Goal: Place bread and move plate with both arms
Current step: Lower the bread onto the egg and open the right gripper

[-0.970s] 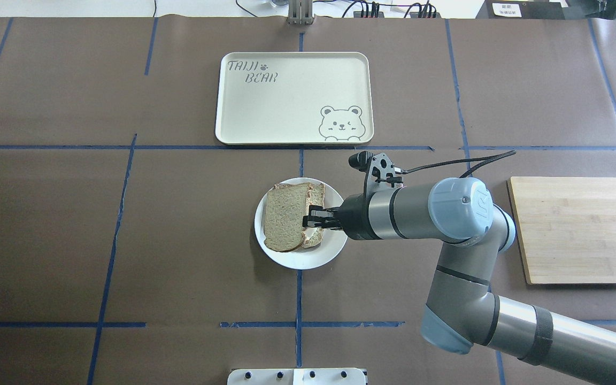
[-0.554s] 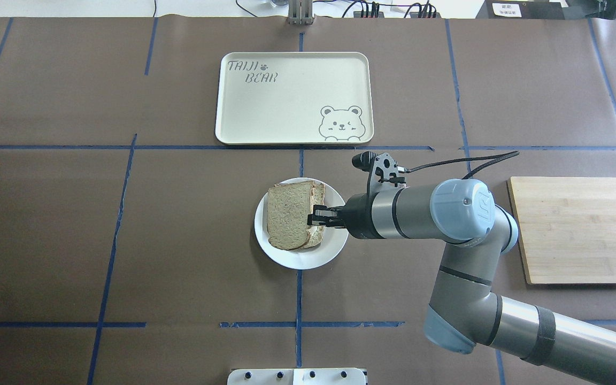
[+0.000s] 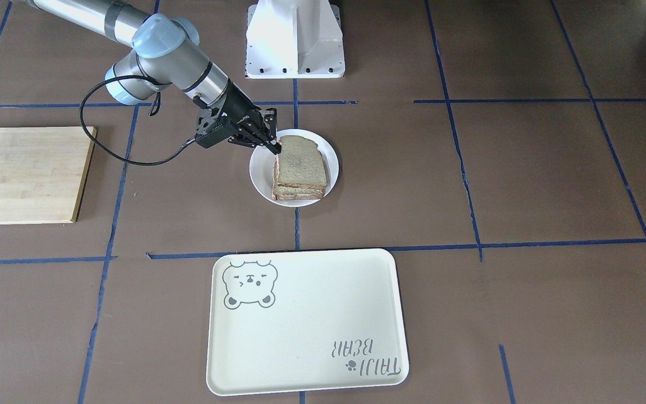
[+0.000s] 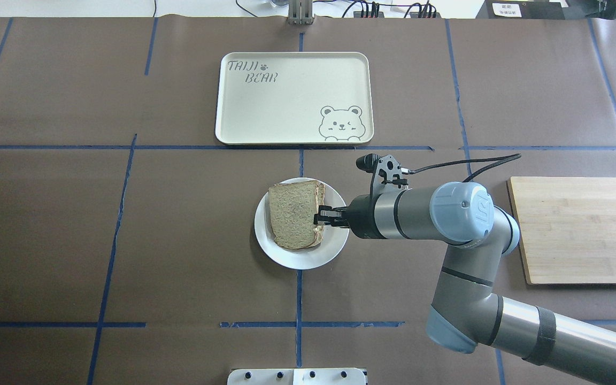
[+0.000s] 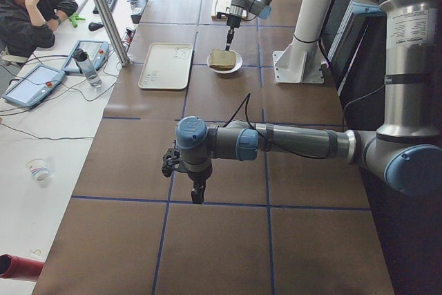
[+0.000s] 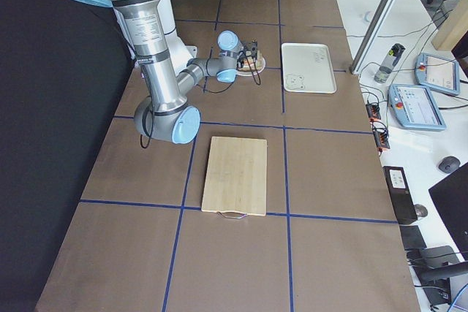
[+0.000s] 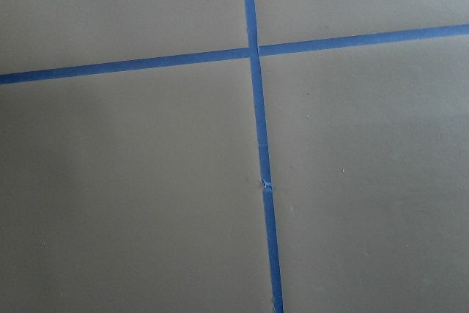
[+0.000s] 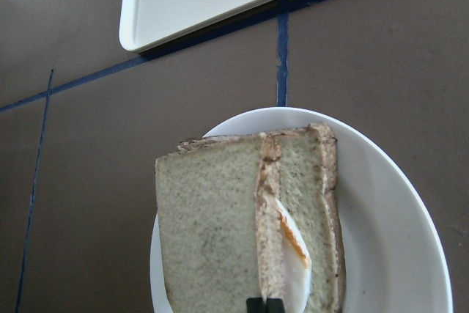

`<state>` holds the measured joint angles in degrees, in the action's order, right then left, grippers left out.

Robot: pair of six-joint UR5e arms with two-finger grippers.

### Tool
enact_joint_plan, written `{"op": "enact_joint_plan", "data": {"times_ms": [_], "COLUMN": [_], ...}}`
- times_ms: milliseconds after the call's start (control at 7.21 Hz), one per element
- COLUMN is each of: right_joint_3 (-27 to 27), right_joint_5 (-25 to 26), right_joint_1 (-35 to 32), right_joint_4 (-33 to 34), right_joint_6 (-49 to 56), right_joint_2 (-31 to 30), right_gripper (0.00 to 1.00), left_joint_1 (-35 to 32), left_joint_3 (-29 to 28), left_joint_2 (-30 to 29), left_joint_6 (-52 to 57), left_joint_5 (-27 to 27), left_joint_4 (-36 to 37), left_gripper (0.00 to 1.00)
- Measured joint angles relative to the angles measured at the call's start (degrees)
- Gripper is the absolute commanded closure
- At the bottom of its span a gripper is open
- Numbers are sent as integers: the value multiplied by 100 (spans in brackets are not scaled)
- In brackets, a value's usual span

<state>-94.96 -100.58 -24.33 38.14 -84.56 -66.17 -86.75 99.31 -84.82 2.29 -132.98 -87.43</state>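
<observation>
The bread (image 4: 292,216) lies on top of a second slice that bears a fried egg (image 8: 293,254), both on the small white plate (image 4: 300,259). My right gripper (image 4: 322,217) is at the bread's right edge, low over the plate, shut on that edge. In the right wrist view the bread (image 8: 209,232) covers most of the egg slice (image 8: 315,181), with its held edge slightly raised. My left gripper (image 5: 198,195) hangs over bare table far from the plate; I cannot tell whether it is open or shut.
The cream bear tray (image 4: 292,96) lies beyond the plate. A wooden cutting board (image 4: 580,230) lies to the right, beside my right arm. The white base block (image 3: 295,39) stands at the robot's side of the table. An operator sits at the far table edge.
My right gripper has drawn back to the right with the bread's edge. The bread has slid right and now sits more squarely over the egg slice.
</observation>
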Motion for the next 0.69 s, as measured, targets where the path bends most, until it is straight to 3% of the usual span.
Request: {"op": "enact_joint_plan", "data": {"times_ms": [277, 416, 554, 693], "right_joint_3": [3, 4, 4, 4], "right_joint_5": [102, 113, 116, 100], "right_joint_1": [44, 47, 49, 30], "right_joint_4": [0, 0, 2, 18], "right_joint_6": [-5, -2, 2, 15], "right_joint_2": [-20, -32, -44, -57], "right_gripper": [74, 31, 0, 0], "left_joint_1": [0, 0, 0, 0], "left_joint_3": [0, 0, 0, 0], "left_joint_2": [0, 0, 0, 0], "left_joint_6": [0, 0, 0, 0], "left_joint_5": [0, -2, -6, -6], "left_joint_4": [-2, -2, -2, -3], "left_gripper": [0, 0, 0, 0]}}
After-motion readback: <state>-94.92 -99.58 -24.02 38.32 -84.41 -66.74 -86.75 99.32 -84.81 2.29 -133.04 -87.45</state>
